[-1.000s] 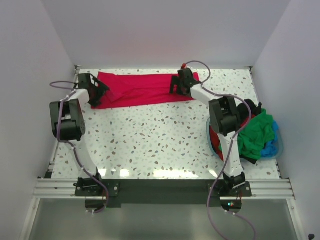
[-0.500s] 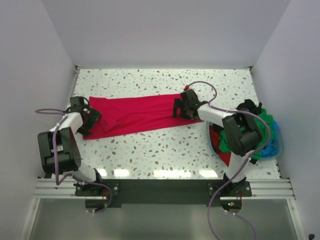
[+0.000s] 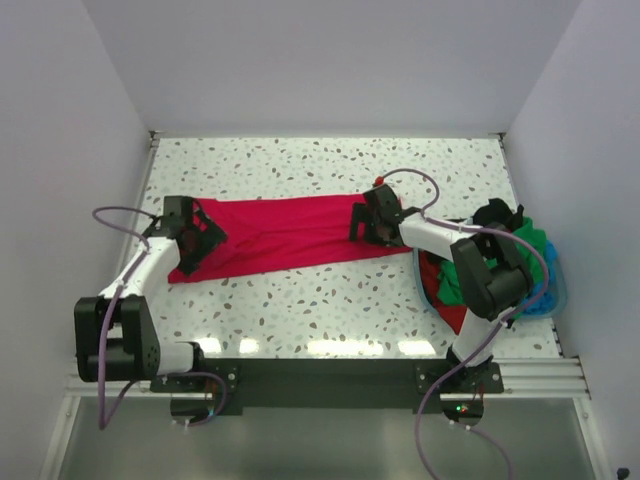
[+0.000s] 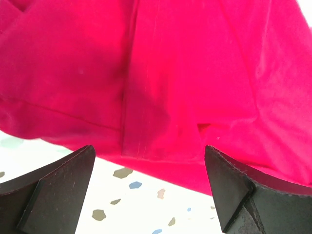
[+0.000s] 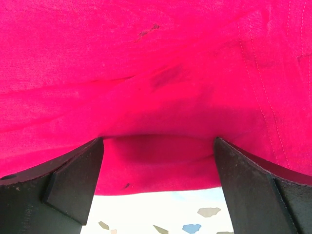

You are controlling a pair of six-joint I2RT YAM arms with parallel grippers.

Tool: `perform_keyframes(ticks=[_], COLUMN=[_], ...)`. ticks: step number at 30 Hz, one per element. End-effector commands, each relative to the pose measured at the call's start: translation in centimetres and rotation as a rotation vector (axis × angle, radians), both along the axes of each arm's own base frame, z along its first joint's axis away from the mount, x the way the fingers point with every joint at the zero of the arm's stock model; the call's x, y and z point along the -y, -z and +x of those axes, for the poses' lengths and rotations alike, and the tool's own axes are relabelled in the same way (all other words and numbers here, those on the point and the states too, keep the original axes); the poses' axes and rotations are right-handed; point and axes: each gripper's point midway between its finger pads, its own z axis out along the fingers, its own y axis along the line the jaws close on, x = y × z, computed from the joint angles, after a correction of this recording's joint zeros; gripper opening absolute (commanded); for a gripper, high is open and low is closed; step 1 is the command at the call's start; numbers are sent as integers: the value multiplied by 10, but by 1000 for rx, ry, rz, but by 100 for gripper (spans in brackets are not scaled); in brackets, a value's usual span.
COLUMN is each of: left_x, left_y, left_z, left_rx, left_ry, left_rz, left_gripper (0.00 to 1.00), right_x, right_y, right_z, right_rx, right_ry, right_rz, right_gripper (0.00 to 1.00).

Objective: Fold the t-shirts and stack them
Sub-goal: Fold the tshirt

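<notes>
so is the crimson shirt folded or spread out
Folded: the crimson t-shirt lies as a long narrow band on the table, layers overlapping.

A crimson t-shirt [image 3: 280, 233] lies flat on the worktop [image 3: 330, 300] as a long, slightly wrinkled band across mid-frame, its left end angled down. At right, a green shirt [image 3: 532, 243], a red shirt [image 3: 452, 312] and a black shirt [image 3: 503, 214] sit crumpled in a heap.
</notes>
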Motion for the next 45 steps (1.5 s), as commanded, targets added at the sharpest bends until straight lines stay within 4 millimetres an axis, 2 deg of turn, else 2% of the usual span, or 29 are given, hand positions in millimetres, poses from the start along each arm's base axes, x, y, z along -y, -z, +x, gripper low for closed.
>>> perform_keyframes(ticks=[1, 5, 7, 12, 22, 26, 27, 28, 34, 37, 38, 39, 44, 45], left_x=[4, 1, 7, 14, 23, 30, 32, 33, 30, 27, 27, 26, 23, 17], left_y=[13, 16, 18, 29, 25, 26, 24, 23, 23, 24, 22, 21, 3, 2], left_z=[-16, -19, -17, -21, -13, -11, -8, -8, -4, -1, 2, 4, 23, 26], left_rx=[-72, -75, -64, -78, -41, -39, -28, -28, -27, -33, -29, -24, 34, 39], left_ry=[-10, -35, -20, -5, 14, 35, 44, 42, 31, 25, 26, 26, 58, 44], left_rz=[-1, 5, -21, -54, -102, -133, -147, -148, -134, -119, -116, -112, -86, -54], left_gripper=[100, 100, 100, 94, 76, 65, 57, 57, 35, 17, 5, 0, 0, 0], right_x=[10, 12, 13, 13, 14, 14, 15, 15, 16, 16, 17, 16, 19, 19], right_y=[-2, 1, 3, 5, 8, 9, 11, 11, 14, 15, 15, 15, 14, 13], right_z=[-7, -7, -8, -8, -7, -6, -7, -7, -8, -9, -9, -9, -10, -10], right_rx=[-22, -29, -37, -42, -53, -55, -61, -61, -72, -76, -78, -78, -75, -75], right_ry=[33, 44, 47, 50, 59, 60, 62, 62, 62, 64, 64, 64, 65, 63], right_rz=[-31, -40, -50, -55, -62, -65, -69, -69, -77, -78, -80, -79, -93, -94], right_gripper=[99, 99, 99, 99, 99, 99, 99, 99, 99, 99, 99, 99, 99, 99])
